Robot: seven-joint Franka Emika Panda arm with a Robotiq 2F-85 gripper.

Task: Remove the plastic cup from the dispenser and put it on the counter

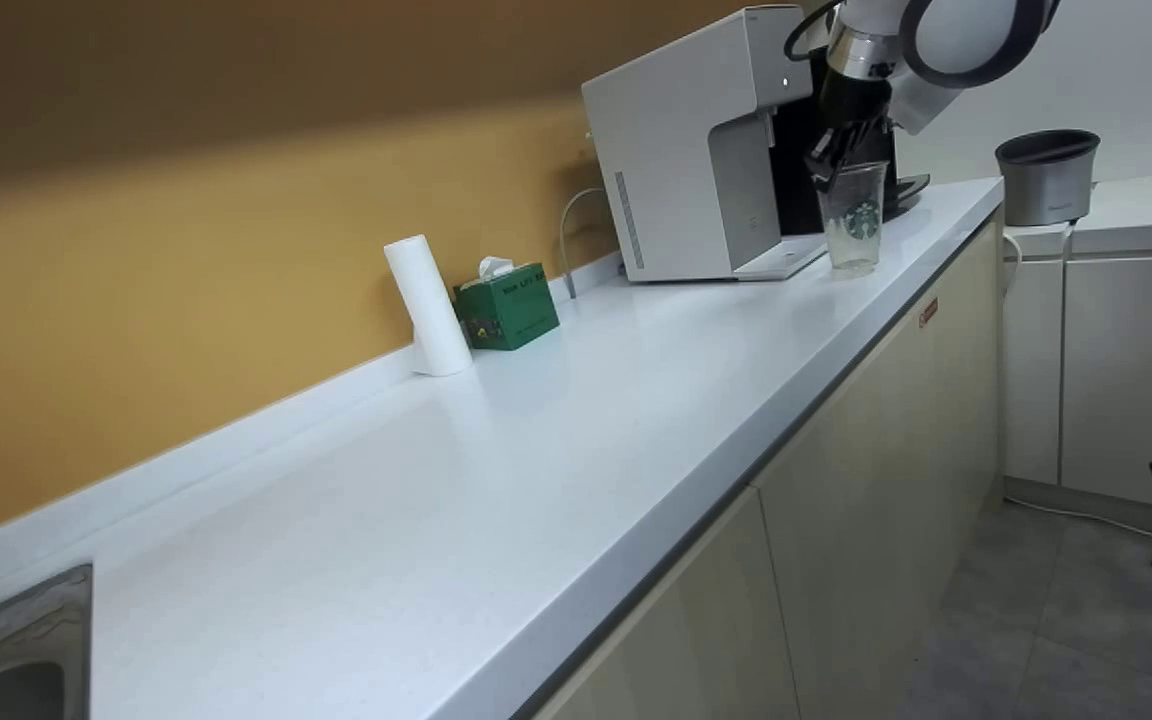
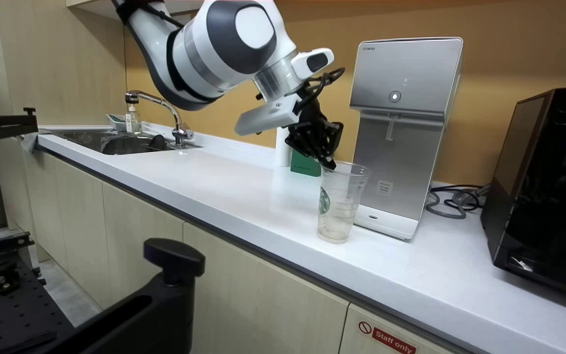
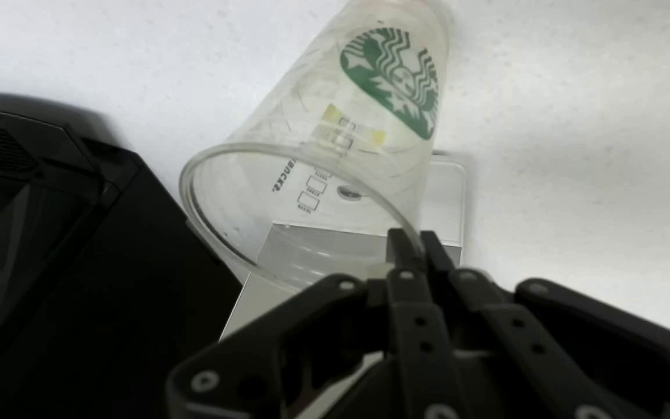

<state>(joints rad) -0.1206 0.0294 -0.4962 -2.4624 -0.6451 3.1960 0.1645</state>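
Note:
The clear plastic cup point(image 1: 851, 225) with a green logo stands upright in front of the white dispenser point(image 1: 681, 165) in both exterior views point(image 2: 344, 204). The dispenser's front point(image 2: 403, 78) is silver, with a low white base. My gripper point(image 2: 329, 163) comes down from above at the cup's rim. In the wrist view, the gripper point(image 3: 415, 247) has its fingertips close together on either side of the cup's rim point(image 3: 312, 110). The cup's base is at or just over the white counter point(image 2: 243, 184), near its front edge; I cannot tell whether it touches.
A black machine point(image 2: 548, 187) stands beside the dispenser, with cables point(image 2: 455, 201) between them. A white roll point(image 1: 428, 305) and a green tissue box point(image 1: 508, 308) stand by the backsplash. A sink point(image 2: 126, 140) is at the counter's far end. A grey pot point(image 1: 1048, 180) stands on another counter.

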